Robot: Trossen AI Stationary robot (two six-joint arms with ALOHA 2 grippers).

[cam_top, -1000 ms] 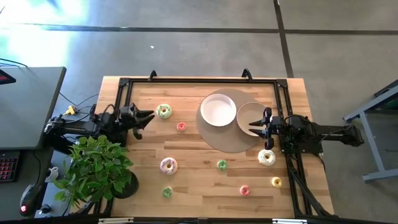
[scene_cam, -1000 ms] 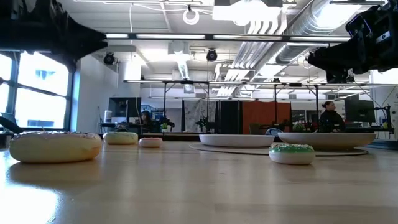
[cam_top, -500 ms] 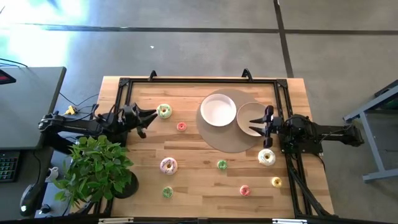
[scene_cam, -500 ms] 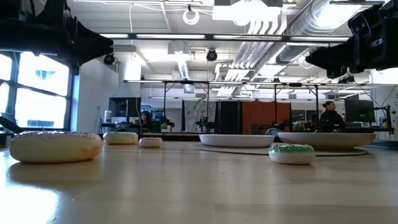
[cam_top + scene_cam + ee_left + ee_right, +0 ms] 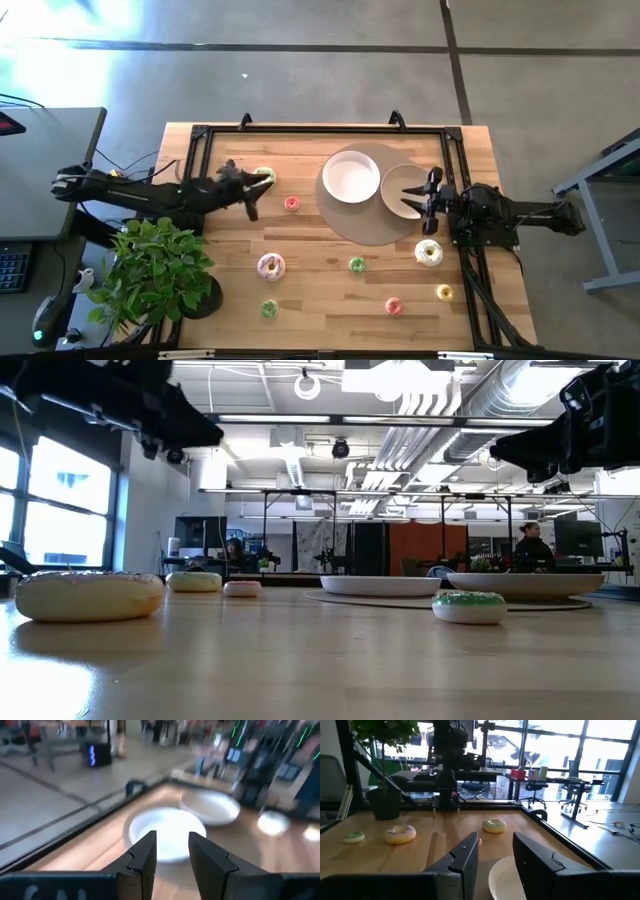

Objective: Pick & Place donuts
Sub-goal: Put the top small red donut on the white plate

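While my left hand reaches out over the wooden desk, its fingers slightly parted and holding nothing, the green-iced donut lies just beside its tip, toward the far edge. A small red donut sits near the hand on the side toward the plates. My right hand hangs over the rim of the beige plate, fingers also apart and empty, with the white plate next to it on a round tan mat. A large white donut lies just below my right hand toward the near edge. Farther forward on the desk are a pink sprinkled donut, a small green donut, another green one, a pink one and a yellow one. A potted plant stands at the desk's near left corner.
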